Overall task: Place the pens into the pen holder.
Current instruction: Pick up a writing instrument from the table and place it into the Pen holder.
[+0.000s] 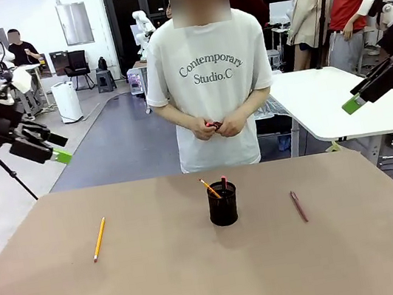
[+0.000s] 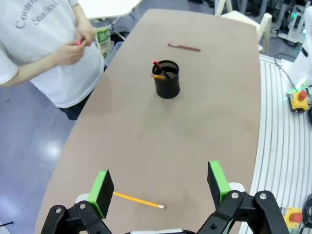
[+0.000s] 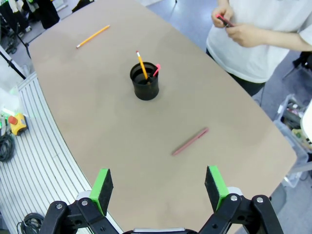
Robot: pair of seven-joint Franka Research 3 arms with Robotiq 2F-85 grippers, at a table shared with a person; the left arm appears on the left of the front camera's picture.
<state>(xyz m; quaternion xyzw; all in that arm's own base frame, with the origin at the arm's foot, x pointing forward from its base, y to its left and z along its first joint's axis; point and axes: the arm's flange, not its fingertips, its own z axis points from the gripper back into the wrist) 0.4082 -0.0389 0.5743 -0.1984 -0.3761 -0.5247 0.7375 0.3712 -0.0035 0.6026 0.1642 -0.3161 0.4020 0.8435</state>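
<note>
Left claw (image 1: pixel 58 150): spread wide and holding nothing, up in the air at the left edge of the front view. In its wrist view, left claw (image 2: pixel 159 178) shows black fingers with flat green pads (image 2: pixel 103 187).

Right claw (image 1: pixel 358 97): also spread and holding nothing, high at the right edge. Its wrist view shows the same black-and-green right claw (image 3: pixel 158 178).

Surface (image 1: pixel 166 287): matte tan-brown, smooth, with rounded edges.

Pen holder (image 1: pixel 222 203): small black cylinder with an open top, upright at frame centre. The wall texture is too small to resolve. It sits upper centre in both wrist views (image 2: pixel 166 79) (image 3: pixel 145 81).

Inside it:
- second yellow pencil (image 1: pixel 210 188), thin and leaning toward the left rim.
- red-capped pen (image 1: pixel 223 183), dark body, cap up.

Loose on the surface:
- yellow pencil (image 1: pixel 99 238): slim straight stick, lying flat, left of the holder and well apart from it. In the left wrist view it sits low in the frame, between my pads (image 2: pixel 139 200).
- dull red-pink pen (image 1: pixel 298 206): slim, matte, lying flat to the right of the holder. It is mid-frame in the right wrist view (image 3: pixel 190 141).

A person in a white printed T-shirt stands at the far edge, top centre. Their hands (image 1: pixel 215 125) are together at the waist around a small red-and-black item (image 1: pixel 213 124).
</note>
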